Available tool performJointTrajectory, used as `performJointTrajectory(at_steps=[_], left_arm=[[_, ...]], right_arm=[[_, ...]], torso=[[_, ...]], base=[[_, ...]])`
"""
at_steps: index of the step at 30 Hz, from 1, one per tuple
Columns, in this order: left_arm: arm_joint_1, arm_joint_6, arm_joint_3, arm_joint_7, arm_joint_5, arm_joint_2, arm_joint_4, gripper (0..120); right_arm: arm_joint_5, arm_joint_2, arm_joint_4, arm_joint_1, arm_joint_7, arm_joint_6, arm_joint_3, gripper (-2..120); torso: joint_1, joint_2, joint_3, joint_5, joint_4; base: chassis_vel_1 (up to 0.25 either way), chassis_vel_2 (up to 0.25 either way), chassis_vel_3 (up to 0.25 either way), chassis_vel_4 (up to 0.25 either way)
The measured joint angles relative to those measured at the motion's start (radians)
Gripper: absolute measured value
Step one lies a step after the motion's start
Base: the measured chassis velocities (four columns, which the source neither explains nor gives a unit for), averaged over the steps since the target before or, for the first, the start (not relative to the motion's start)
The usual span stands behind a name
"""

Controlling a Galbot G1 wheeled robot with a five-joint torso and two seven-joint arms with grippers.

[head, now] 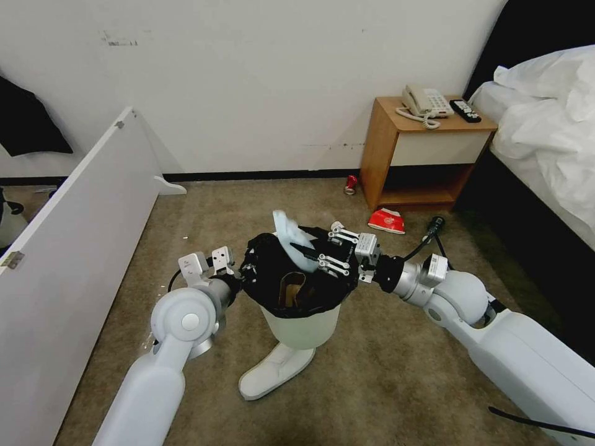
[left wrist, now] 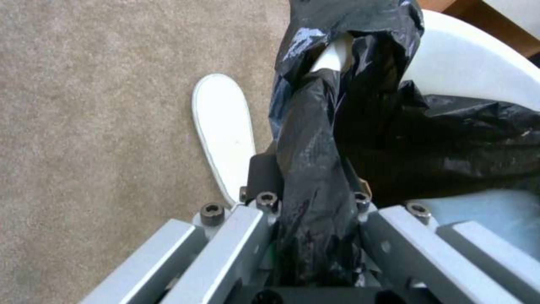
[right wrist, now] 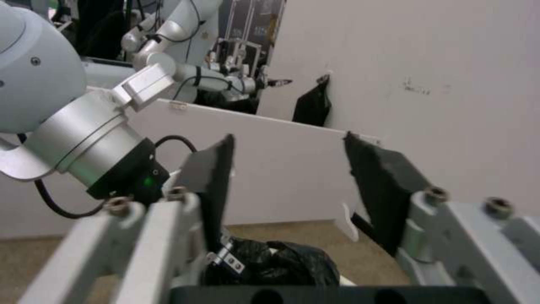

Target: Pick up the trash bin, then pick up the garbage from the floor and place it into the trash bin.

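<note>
Where the left gripper (head: 243, 271) meets the bin (head: 302, 324), its jaws are seen clamped on a fold of the black bag (left wrist: 315, 177) at the robot's left side of the rim, and the bin stands on the carpet. Just in front of the bin, a white slipper (head: 273, 370) is seen lying on the carpet, apart from both grippers; in the left wrist view the slipper (left wrist: 224, 131) is shown beside the hanging bag. Inside the bin, brown paper (head: 290, 290) is visible. Over the bin's mouth, at its right rim, the right gripper (head: 313, 253) is held with its jaws spread apart and nothing between them; in the right wrist view its fingers (right wrist: 211, 177) are seen wide apart above the bag. A pale blue wad (head: 290, 234) is seen just beyond the fingertips, over the far rim of the bin; whether it is touched by them cannot be told. Farther off, a red packet (head: 387, 220) lies on the carpet before the nightstand (head: 421, 155), and a red can (head: 351, 184) lies by the wall at the nightstand's left corner.
</note>
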Motion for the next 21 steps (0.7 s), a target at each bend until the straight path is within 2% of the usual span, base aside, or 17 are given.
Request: performJointTrajectory(at_steps=[3,4,5,7,8,9,11,12,21], left_arm=[[0.003,0.000,0.000,0.002,0.004,-0.001,-0.001,5],[0.004,0.000,-0.001,0.003,0.007,-0.001,-0.001,5],[0.004,0.000,-0.001,0.003,0.007,-0.001,-0.001,5],[0.005,0.000,-0.002,0.003,0.009,-0.001,-0.001,5],[0.005,0.000,-0.002,0.003,0.009,-0.001,-0.001,5],[0.004,0.000,-0.003,0.004,0.009,-0.001,-0.001,5],[0.004,0.000,-0.003,0.004,0.010,-0.001,-0.001,5],[0.003,0.000,-0.003,0.004,0.011,-0.002,-0.001,5],[0.006,0.000,-0.012,0.004,0.025,-0.011,0.001,5]], right_arm=[[0.000,0.000,0.001,-0.001,0.001,0.000,0.003,67],[0.000,0.000,0.002,-0.001,0.002,0.000,0.005,73],[0.000,0.000,0.002,-0.001,0.002,0.000,0.005,73],[0.000,-0.001,0.003,0.000,0.003,0.000,0.007,85],[0.000,-0.001,0.003,0.000,0.003,0.000,0.007,85],[0.000,-0.001,0.003,0.000,0.003,0.000,0.008,91],[0.000,-0.002,0.004,0.000,0.003,0.000,0.009,93],[0.000,-0.002,0.004,0.000,0.004,0.000,0.009,98],[0.001,-0.002,0.007,-0.003,0.017,0.003,0.027,100]], torso=[[0.000,0.000,0.000,0.0000,0.0000],[0.000,0.000,0.000,0.0000,0.0000],[0.000,0.000,0.000,0.0000,0.0000],[0.000,0.000,0.000,0.0000,0.0001],[0.000,0.000,0.000,0.0000,0.0001],[0.000,0.000,0.000,0.0000,0.0000],[0.000,0.000,0.000,0.0000,0.0000],[0.000,0.000,0.000,0.0000,0.0000],[0.000,0.000,0.000,0.0000,0.0000]], base=[[0.000,0.000,0.000,0.000],[0.000,0.000,0.000,0.000],[0.000,0.000,0.000,0.000],[0.000,0.000,0.000,0.000],[0.000,0.000,0.000,0.000],[0.000,0.000,0.000,0.000],[0.000,0.000,0.000,0.000],[0.000,0.000,0.000,0.000],[0.000,0.000,0.000,0.000]])
